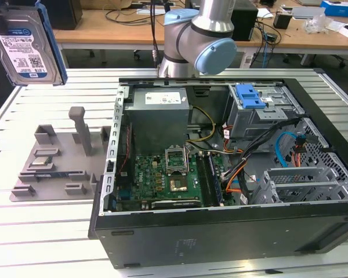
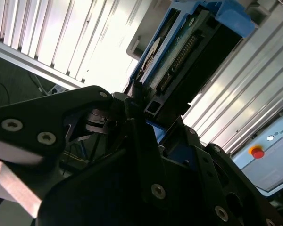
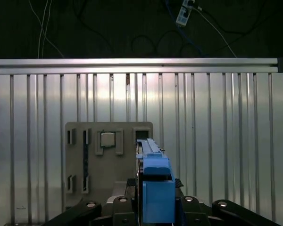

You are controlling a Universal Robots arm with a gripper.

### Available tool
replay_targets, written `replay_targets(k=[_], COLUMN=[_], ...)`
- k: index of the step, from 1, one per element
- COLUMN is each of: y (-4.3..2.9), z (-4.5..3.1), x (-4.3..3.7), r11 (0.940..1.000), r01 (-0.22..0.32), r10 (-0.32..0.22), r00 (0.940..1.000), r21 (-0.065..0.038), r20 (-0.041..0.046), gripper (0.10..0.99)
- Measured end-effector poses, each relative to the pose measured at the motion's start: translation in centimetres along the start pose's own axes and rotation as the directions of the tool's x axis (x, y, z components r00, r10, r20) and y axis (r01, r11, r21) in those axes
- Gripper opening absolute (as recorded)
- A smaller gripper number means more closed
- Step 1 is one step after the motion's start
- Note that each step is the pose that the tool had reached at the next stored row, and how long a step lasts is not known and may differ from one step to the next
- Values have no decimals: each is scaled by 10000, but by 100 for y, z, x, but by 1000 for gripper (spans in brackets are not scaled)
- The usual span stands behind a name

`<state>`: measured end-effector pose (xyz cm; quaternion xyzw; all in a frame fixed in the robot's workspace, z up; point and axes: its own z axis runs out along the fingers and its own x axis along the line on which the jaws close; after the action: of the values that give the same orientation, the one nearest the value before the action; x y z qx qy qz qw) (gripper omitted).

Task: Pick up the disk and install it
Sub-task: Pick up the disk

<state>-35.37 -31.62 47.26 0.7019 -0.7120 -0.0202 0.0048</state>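
Observation:
The disk (image 1: 26, 43) is a silver hard drive with a white and blue label and a blue bracket around its edges. It hangs high at the exterior view's left, above the slatted table. In the first wrist view the disk (image 3: 153, 174) stands edge-on between black fingers (image 3: 120, 207), with my gripper (image 3: 153, 195) shut on it. The second wrist view looks along the disk (image 2: 179, 52), connector edge showing, out from the gripper (image 2: 146, 110). Below it lies the grey fixture plate (image 3: 108, 160).
An open computer case (image 1: 220, 231) lies on the table, showing the motherboard (image 1: 168, 179), a grey power-supply box (image 1: 159, 110) and a drive cage (image 1: 267, 116) with a blue latch (image 1: 247, 95). The grey fixture plate (image 1: 58, 168) has an upright post. The arm's base (image 1: 197, 35) stands behind the case.

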Motion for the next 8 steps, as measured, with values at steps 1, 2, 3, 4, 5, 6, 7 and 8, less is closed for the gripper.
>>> replay_targets(k=[1, 2, 3, 4, 5, 6, 7, 8], y=[0, 1, 1, 2, 3, 3, 5, 5], z=[-14, -32, -45, -66, -77, -94, -127, -150], x=[0, -1, -1, -1, -2, -2, -3, -3], r11=[10000, 10000, 10000, 10000, 10000, 10000, 10000, 10000], r01=[0, 0, 0, 0, -1, 0, 0, 0], r10=[0, 0, 0, 0, 1, 0, 0, 0], r00=[10000, 10000, 10000, 10000, 10000, 10000, 10000, 10000], r21=[1, 1, 1, 1, 1, 1, 0, 1], r20=[0, 0, 0, 0, 0, 1, 0, 0], gripper=[369, 369, 369, 369, 369, 369, 369, 369])
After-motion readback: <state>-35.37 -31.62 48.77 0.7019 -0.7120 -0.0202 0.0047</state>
